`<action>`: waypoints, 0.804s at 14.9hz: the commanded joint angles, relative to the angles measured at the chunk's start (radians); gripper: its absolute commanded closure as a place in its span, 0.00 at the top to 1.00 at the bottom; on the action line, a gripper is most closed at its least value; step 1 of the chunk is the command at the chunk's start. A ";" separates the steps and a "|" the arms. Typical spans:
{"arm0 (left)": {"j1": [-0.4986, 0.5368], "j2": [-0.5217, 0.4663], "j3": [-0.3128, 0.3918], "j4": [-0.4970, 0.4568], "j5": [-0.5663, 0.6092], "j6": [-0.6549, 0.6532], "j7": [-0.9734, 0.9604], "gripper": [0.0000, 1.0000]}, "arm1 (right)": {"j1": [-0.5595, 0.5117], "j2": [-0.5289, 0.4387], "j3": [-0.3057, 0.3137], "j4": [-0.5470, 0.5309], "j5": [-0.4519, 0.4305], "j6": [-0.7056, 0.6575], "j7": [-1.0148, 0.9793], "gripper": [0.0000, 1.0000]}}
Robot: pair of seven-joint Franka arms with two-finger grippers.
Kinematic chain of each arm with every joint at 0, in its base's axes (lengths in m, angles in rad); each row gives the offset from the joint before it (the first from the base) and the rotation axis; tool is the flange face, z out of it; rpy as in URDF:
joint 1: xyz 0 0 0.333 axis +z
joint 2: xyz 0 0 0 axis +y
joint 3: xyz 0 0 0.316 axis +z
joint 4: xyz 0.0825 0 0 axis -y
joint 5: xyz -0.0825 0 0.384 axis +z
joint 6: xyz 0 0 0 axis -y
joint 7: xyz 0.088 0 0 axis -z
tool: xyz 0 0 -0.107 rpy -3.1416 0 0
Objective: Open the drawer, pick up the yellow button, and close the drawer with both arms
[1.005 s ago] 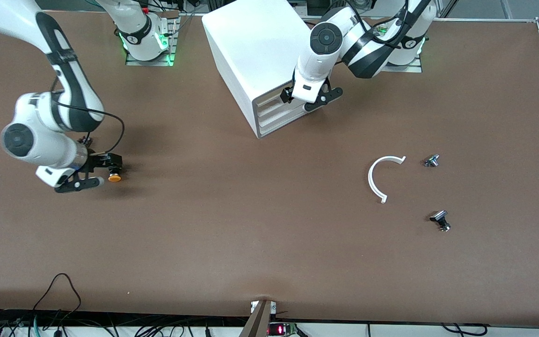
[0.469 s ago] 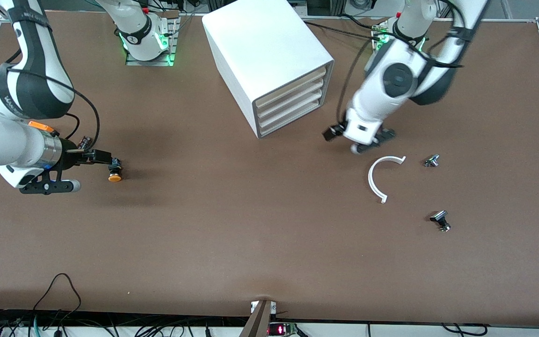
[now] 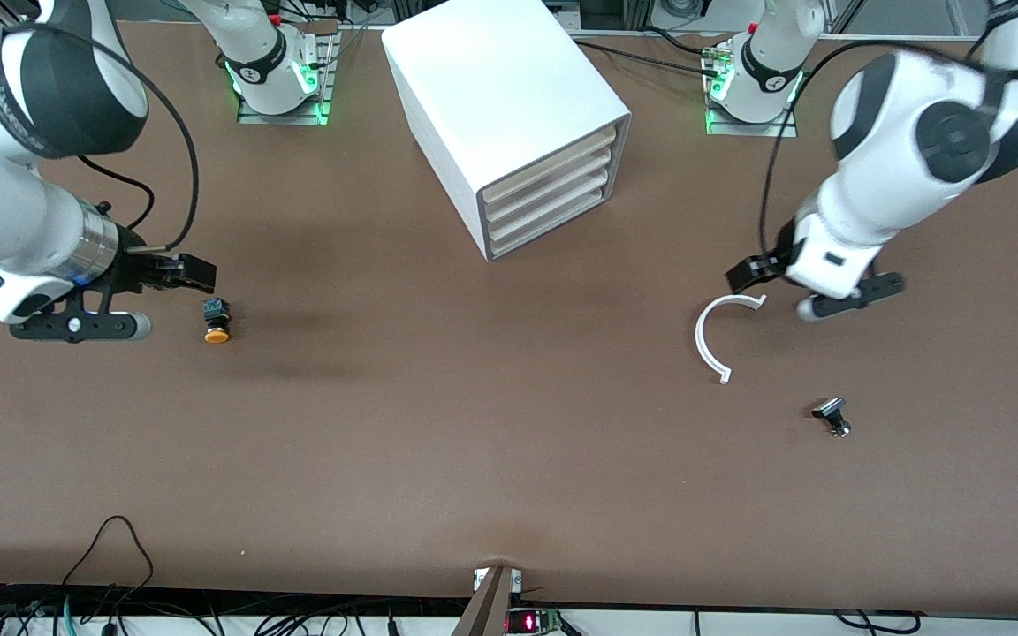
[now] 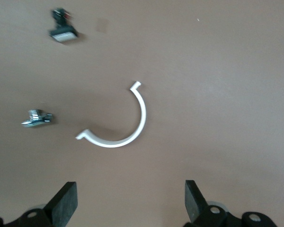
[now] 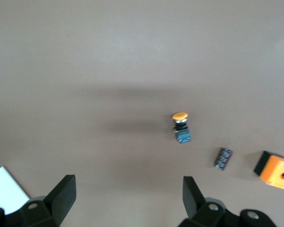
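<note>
The drawer (image 3: 551, 157) is the top one in the white cabinet (image 3: 500, 88), and it sits flush with the three below it. The button (image 3: 216, 323), with an orange-yellow cap on a black body, lies on the table toward the right arm's end; in the right wrist view the button (image 5: 181, 126) is clear of the fingers. My right gripper (image 3: 160, 299) is open and empty, over bare table just beside the button, on the side toward the right arm's end. My left gripper (image 3: 787, 293) is open and empty beside a white arc (image 3: 710, 340).
In the left wrist view the white arc (image 4: 128, 127) lies ahead of the left gripper (image 4: 131, 203), with a small metal part (image 4: 36, 118) and a black-capped part (image 4: 63, 30) farther off. A flat black part (image 5: 223, 158) and an orange cube (image 5: 274, 171) lie by the button.
The left arm swung from the cabinet's drawer fronts toward its own end of the table, still moving as it passes the white arc. The right gripper drew back from the button, which stayed where it was.
</note>
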 commanded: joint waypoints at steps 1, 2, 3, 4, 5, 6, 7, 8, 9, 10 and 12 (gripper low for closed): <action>-0.015 -0.066 0.072 0.064 0.013 -0.133 0.113 1.00 | -0.002 -0.038 -0.010 0.007 -0.031 0.006 0.006 1.00; -0.024 -0.086 0.098 0.079 0.013 -0.162 0.148 1.00 | -0.002 -0.049 -0.019 0.007 -0.031 0.006 -0.002 1.00; -0.027 -0.108 0.123 0.093 0.015 -0.192 0.177 1.00 | -0.002 -0.061 -0.027 0.006 -0.034 0.006 0.001 1.00; -0.027 -0.120 0.135 0.101 0.013 -0.216 0.202 1.00 | -0.002 -0.069 -0.036 0.006 -0.042 0.006 0.003 1.00; -0.027 -0.134 0.158 0.108 0.015 -0.229 0.225 1.00 | -0.002 -0.072 -0.063 0.006 -0.052 0.011 0.000 1.00; -0.027 -0.140 0.165 0.112 0.017 -0.233 0.255 1.00 | -0.002 -0.077 -0.088 0.003 -0.045 0.035 -0.002 1.00; -0.026 -0.142 0.166 0.112 0.017 -0.233 0.294 1.00 | -0.002 -0.087 -0.103 -0.003 -0.039 0.070 -0.005 1.00; -0.022 -0.142 0.168 0.109 0.018 -0.233 0.312 1.00 | -0.002 -0.092 -0.122 -0.012 -0.024 0.078 -0.023 1.00; -0.021 -0.140 0.166 0.110 0.018 -0.235 0.314 1.00 | -0.002 -0.103 -0.151 -0.023 -0.002 0.080 -0.044 1.00; -0.019 -0.137 0.163 0.113 0.017 -0.236 0.312 1.00 | 0.000 -0.107 -0.178 -0.034 0.024 0.081 -0.073 1.00; -0.019 -0.139 0.152 0.115 0.017 -0.247 0.314 1.00 | -0.002 -0.116 -0.209 -0.051 0.058 0.094 -0.141 1.00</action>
